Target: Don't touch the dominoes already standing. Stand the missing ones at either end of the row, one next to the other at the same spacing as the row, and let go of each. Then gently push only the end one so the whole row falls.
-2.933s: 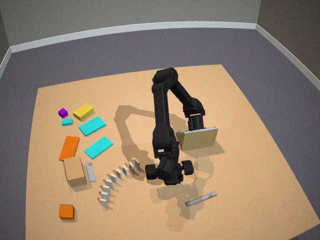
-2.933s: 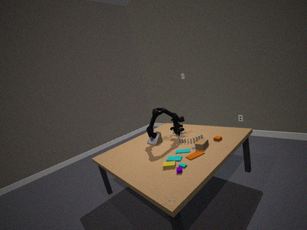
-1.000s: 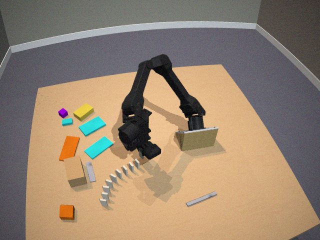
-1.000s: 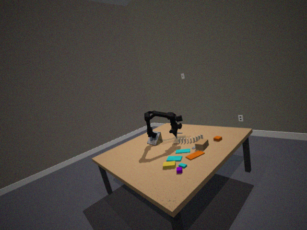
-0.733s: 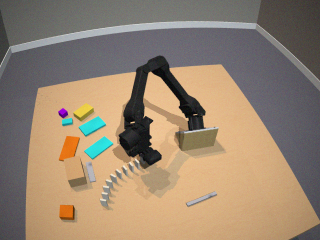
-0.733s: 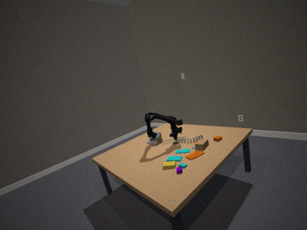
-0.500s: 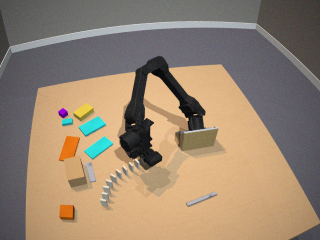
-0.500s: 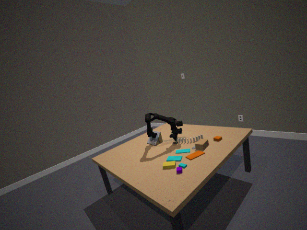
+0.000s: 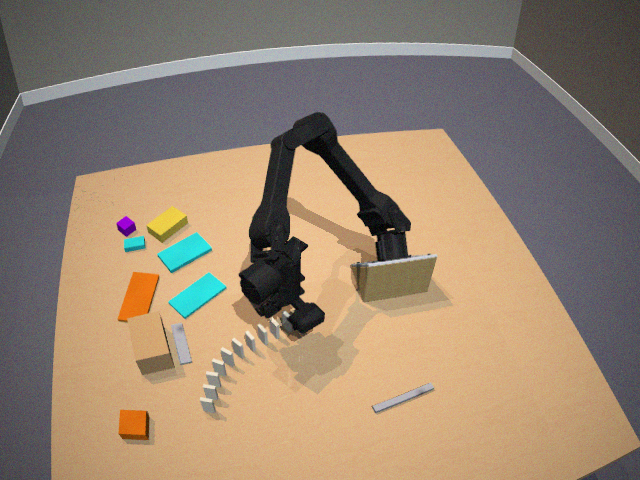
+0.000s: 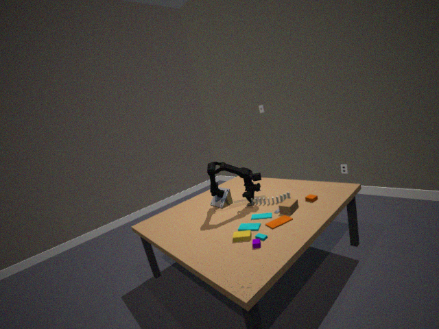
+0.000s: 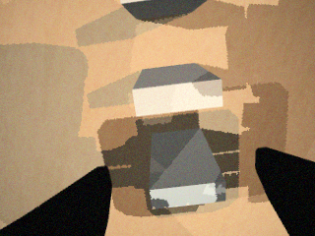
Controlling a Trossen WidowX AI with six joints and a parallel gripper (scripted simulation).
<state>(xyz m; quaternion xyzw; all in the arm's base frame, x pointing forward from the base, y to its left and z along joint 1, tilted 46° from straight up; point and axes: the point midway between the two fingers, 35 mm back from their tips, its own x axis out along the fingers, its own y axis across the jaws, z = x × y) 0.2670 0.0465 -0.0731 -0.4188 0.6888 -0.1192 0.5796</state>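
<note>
Evidently the gripper is straddling the end domino with its jaws spread, a gap showing on both sides, so the piece is standing on its own. It is facing the curved row broadside, just beside its nearest neighbour, presumably so a toppling push will carry along. Those fingers probably need lifting straight up, lest they knock it.
</note>
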